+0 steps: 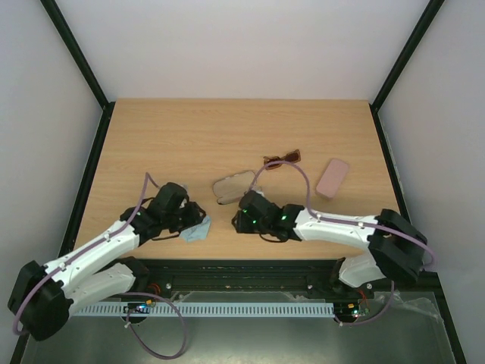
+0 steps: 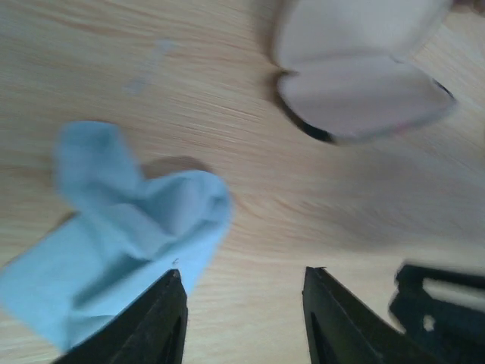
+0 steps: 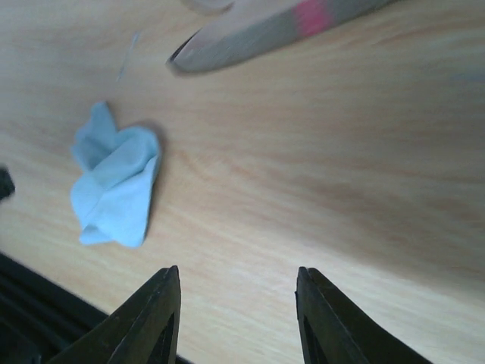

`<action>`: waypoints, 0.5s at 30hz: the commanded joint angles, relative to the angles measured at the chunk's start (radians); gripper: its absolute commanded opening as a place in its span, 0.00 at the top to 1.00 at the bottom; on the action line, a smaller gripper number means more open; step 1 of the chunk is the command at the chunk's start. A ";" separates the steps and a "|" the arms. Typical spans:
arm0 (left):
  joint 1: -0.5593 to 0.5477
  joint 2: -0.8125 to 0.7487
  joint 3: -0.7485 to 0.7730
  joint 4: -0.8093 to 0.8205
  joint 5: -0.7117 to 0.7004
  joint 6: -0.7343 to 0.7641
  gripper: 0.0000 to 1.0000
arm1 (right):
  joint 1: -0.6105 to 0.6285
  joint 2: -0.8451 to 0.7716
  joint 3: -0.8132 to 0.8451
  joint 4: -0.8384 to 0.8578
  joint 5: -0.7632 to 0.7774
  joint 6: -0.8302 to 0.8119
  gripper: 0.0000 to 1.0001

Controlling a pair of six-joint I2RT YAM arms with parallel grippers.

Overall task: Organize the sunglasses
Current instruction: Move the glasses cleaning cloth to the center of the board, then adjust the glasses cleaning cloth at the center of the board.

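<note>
The reddish-brown sunglasses (image 1: 282,159) lie folded on the table behind the middle, far from both grippers. A brown oblong case (image 1: 233,186) lies open in front of them, its pale inside (image 2: 364,83) facing up and a red stripe on its shell (image 3: 311,17). My left gripper (image 1: 191,218) (image 2: 244,277) stands open over bare wood, its left fingertip (image 2: 173,282) at the edge of a crumpled blue cloth (image 2: 114,250). My right gripper (image 1: 238,221) (image 3: 236,273) is open too, low over the table with nothing between its fingers. It points left toward the cloth (image 3: 114,186).
A flat pink case (image 1: 333,177) lies at the right, behind the right arm. The blue cloth (image 1: 197,230) sits close to the table's near edge (image 3: 45,292). The two grippers face each other a short way apart, and part of the right one (image 2: 439,303) shows in the left wrist view.
</note>
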 commanded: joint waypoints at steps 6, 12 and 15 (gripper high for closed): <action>0.091 -0.026 -0.129 -0.056 -0.130 0.014 0.78 | 0.127 0.263 0.074 0.331 -0.007 0.207 0.64; 0.122 0.060 -0.158 0.026 -0.101 0.056 0.85 | 0.128 0.351 0.129 0.373 0.065 0.211 0.68; 0.127 0.095 -0.168 0.072 -0.054 0.068 0.86 | 0.127 0.409 0.172 0.339 0.076 0.194 0.69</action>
